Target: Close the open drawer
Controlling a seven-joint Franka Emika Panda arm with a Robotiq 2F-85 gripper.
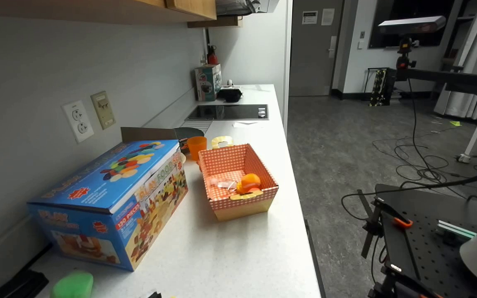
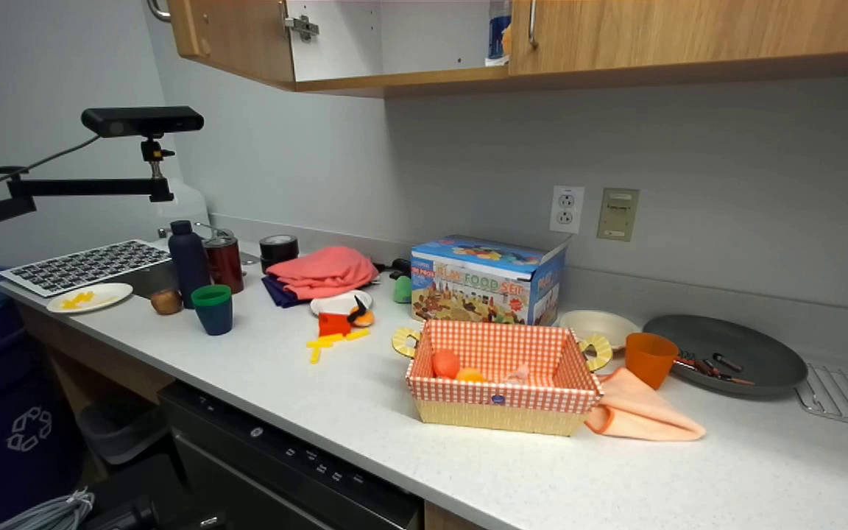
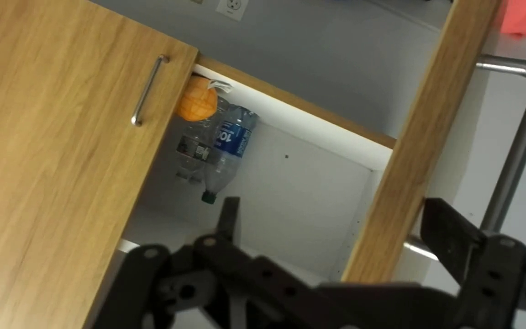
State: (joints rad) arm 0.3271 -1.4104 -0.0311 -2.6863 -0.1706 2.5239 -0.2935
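No open drawer shows; an open wooden cabinet door is in view instead. In the wrist view the door (image 3: 420, 151) stands edge-on at the right, with its metal handle (image 3: 525, 132) on the outer face. The open door also shows in an exterior view (image 2: 236, 44) at the top left. My gripper (image 3: 333, 201) is open, its fingers on either side of the door's edge. The right finger is beside the outer face and covers the lower end of the handle. The left finger is in front of the cabinet's white interior (image 3: 308, 183). The gripper is out of both exterior views.
A closed cabinet door (image 3: 62, 137) with a handle is on the left. Plastic bottles (image 3: 231, 137) and an orange item (image 3: 197, 99) lie inside the cabinet. Below, the counter (image 2: 306, 390) holds a checkered basket (image 2: 505, 412), a play-food box (image 2: 468, 291) and a dark bottle (image 2: 188, 265).
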